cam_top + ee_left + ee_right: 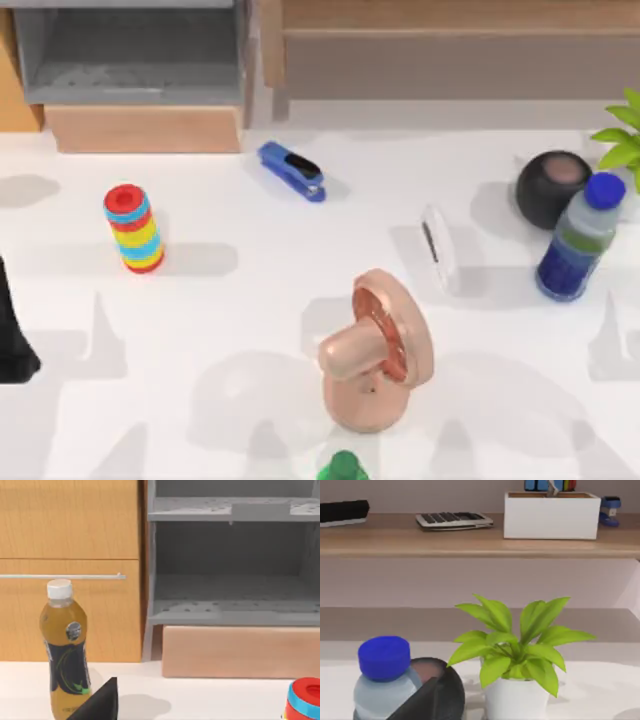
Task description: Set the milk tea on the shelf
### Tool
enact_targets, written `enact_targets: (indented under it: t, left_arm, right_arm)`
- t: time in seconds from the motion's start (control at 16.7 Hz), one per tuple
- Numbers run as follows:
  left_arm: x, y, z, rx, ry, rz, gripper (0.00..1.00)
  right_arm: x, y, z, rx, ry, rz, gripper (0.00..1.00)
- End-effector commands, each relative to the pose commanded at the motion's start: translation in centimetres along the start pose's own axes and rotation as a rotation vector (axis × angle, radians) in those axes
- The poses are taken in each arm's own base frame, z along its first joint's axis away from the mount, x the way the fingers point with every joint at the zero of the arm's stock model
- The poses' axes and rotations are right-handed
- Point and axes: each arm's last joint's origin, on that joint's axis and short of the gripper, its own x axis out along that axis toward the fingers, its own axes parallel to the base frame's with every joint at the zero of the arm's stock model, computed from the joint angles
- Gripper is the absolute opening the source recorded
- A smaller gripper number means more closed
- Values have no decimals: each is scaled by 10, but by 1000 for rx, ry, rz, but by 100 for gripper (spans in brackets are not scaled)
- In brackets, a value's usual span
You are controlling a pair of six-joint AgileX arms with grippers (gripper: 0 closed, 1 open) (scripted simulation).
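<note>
On your white table point(250, 300), the milk tea point(65, 650) stands untouched; I cannot tell either gripper's opening.

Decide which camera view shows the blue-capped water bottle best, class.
The top view: the blue-capped water bottle shows whole, standing by the dark ball. The right wrist view catches just its cap and shoulder, partly behind a dark finger.

Ahead of my left wrist stands an amber bottle point(65, 652) with a white cap and dark label. The stacked cylinder point(134, 229) is banded red, blue and yellow; the stapler point(292, 170) is blue. The shelf point(450, 45) is light wood with a brownish-grey recess.
</note>
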Motion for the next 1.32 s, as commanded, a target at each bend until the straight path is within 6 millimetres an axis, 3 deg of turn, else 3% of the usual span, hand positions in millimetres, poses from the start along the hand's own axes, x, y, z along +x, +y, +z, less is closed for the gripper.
enact_targets:
  t: [0.24, 0.48, 0.84, 1.08, 1.32]
  left_arm:
    - [0, 0, 0, 0, 0, 0, 100]
    - [0, 0, 0, 0, 0, 0, 100]
    - [0, 0, 0, 0, 0, 0, 100]
    - [0, 0, 0, 0, 0, 0, 100]
    - [0, 0, 0, 0, 0, 0, 100]
  right_arm:
    - [1, -1, 4, 1, -9, -2, 100]
    - [12, -10, 24, -1, -48, -10, 100]
    - [62, -49, 50, -11, -55, -22, 100]
    - [104, -102, 33, -7, -24, -25, 100]
    - [126, -161, -15, 2, 0, -24, 100]
